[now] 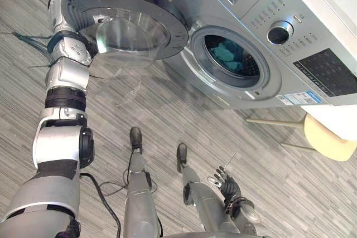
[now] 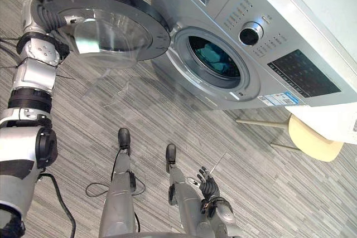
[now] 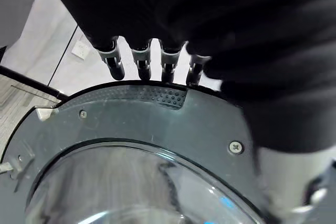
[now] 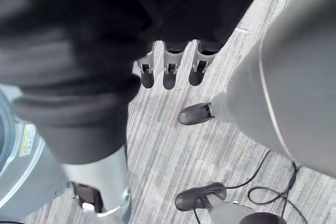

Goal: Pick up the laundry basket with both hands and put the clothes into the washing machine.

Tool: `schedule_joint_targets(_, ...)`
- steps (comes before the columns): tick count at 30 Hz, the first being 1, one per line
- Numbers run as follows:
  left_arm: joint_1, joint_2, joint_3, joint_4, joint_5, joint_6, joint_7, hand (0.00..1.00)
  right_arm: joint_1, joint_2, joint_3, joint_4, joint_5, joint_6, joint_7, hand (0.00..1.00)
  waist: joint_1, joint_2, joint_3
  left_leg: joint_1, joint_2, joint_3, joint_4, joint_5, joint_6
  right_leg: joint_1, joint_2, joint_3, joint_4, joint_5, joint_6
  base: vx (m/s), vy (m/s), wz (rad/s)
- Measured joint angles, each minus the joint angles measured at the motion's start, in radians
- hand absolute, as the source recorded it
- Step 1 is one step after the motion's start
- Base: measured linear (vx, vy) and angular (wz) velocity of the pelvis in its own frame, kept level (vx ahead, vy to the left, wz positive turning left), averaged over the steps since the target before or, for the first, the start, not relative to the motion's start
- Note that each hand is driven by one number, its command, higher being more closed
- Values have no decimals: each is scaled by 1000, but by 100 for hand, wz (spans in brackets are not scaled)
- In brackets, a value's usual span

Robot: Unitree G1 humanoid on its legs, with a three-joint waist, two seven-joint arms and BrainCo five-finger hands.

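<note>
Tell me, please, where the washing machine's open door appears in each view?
Left eye view: door upper left, swung out beside the drum opening.
Right eye view: door upper left too.
Left wrist view: door rim and glass just past the fingertips of the left hand.
Right wrist view: the right hand hangs over the floor.
Shared landmark: the left hand at the door's rim.

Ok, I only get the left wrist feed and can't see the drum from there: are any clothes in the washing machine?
Observer: Yes, teal clothes lie inside the drum of the washing machine.
Operator: How far open is the door?
Observer: The door is swung wide, well clear of the drum opening.
Operator: And the right hand?
Observer: The right hand hangs beside the right leg, fingers straight, holding nothing.
</note>
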Motion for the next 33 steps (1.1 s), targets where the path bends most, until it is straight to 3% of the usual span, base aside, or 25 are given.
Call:
schedule_joint_targets(5, 86, -26, 5, -13, -2, -18, 18, 0, -26, -5, -2, 84, -10, 21, 16, 0, 11, 2, -1, 38, 13, 8, -1, -1, -1, 31, 12, 1, 6, 2, -3, 36, 51, -1)
schedule_joint_targets(7, 156, -37, -13, -43, -30, -17, 17, 0, -50, -5, -6, 106, -15, 25, 16, 0, 12, 4, -1, 71, 7, 13, -1, -37, -46, 54, 4, 2, 14, 2, -4, 28, 114, 9)
schedule_joint_targets(8, 194, -53, -34, -57, -37, -18, 18, 0, -56, -1, -19, 107, -23, 24, 16, 0, 8, 0, -4, 84, -22, 29, 16, -55, -64, 64, -22, 2, 11, -3, -5, 26, 132, 25)
schedule_joint_targets(9, 257, -78, -65, -75, -38, -23, 18, 0, -61, -1, -56, 106, -35, 23, 16, 0, 19, 3, -7, 94, -43, 55, 109, -57, -53, 79, -46, 10, 20, -22, 4, 58, 118, 9)
schedule_joint_targets(10, 347, -101, -98, -97, -39, -34, 18, 0, -62, -11, -77, 103, -44, 22, 15, 0, 30, 26, -20, 164, -65, 60, 57, -47, -26, 100, -58, 26, 37, -36, 17, 57, 115, -1)
schedule_joint_targets(13, 535, -158, -261, -145, -59, -64, 11, 0, -57, -19, -115, 145, -48, 21, 13, 0, 26, 80, -84, 234, -124, 58, 3, -48, -24, 119, -108, 19, 92, -87, 37, 7, 136, 20)
schedule_joint_targets(14, 571, -167, -296, -160, -66, -72, 6, 0, -57, -19, -118, 154, -48, 21, 13, 0, 22, 83, -101, 237, -138, 50, 0, -64, -31, 119, -124, 19, 98, -94, 45, -7, 167, 41)
schedule_joint_targets(15, 622, -190, -355, -179, -85, -88, -10, 0, -60, -2, -127, 180, -48, 19, 13, 0, 2, 69, -126, 230, -190, 35, 50, -76, -9, 122, -181, 21, 93, -100, 49, 74, 160, 22)
schedule_joint_targets(16, 656, -226, -408, -178, -103, -88, -31, 0, -66, -11, -139, 192, -49, 16, 13, 0, 0, 82, -133, 270, -211, 13, 89, -126, 29, 143, -197, 34, 88, -103, 69, 90, 168, 12)
schedule_joint_targets(17, 668, -238, -438, -181, -112, -91, -41, 0, -76, -10, -139, 207, -49, 19, 11, 0, -11, 85, -136, 296, -228, 18, 49, -114, 57, 152, -202, 38, 87, -99, 79, 81, 118, -4)
schedule_joint_targets(20, 696, -307, -659, -248, -214, -100, -104, 0, -91, 7, -149, 238, -48, 22, -8, 0, -62, 89, -151, 334, -296, 39, 1, -114, 57, 170, -266, 60, 99, -109, 109, 3, 192, 26)
schedule_joint_targets(23, 668, -389, -832, -249, -281, -102, -154, 0, -102, 28, -160, 242, -48, 20, -24, 0, -112, 84, -175, 351, -339, 64, 5, -115, 58, 171, -295, 122, 117, -117, 120, 31, 180, -4)
schedule_joint_targets(27, 597, -512, -941, -328, -308, -135, -176, 0, -90, 42, -160, 242, -63, 20, -51, 0, -141, 89, -212, 405, -340, 206, -1, -144, 100, 169, -273, 225, 127, -114, 116, 12, 93, -97)
schedule_joint_targets(31, 448, -589, -886, -338, -366, -198, -132, 0, -33, 36, -199, 216, -100, 20, -70, 0, -142, 158, -284, 446, -259, 346, -2, -165, 126, 174, -124, 241, 194, -115, 109, -27, -25, -116)
schedule_joint_targets(33, 433, -595, -820, -338, -386, -205, -99, 0, -2, 36, -218, 190, -122, 19, -77, 0, -145, 160, -302, 452, -244, 389, -2, -167, 123, 193, -107, 257, 157, -120, 69, -49, -94, -88)
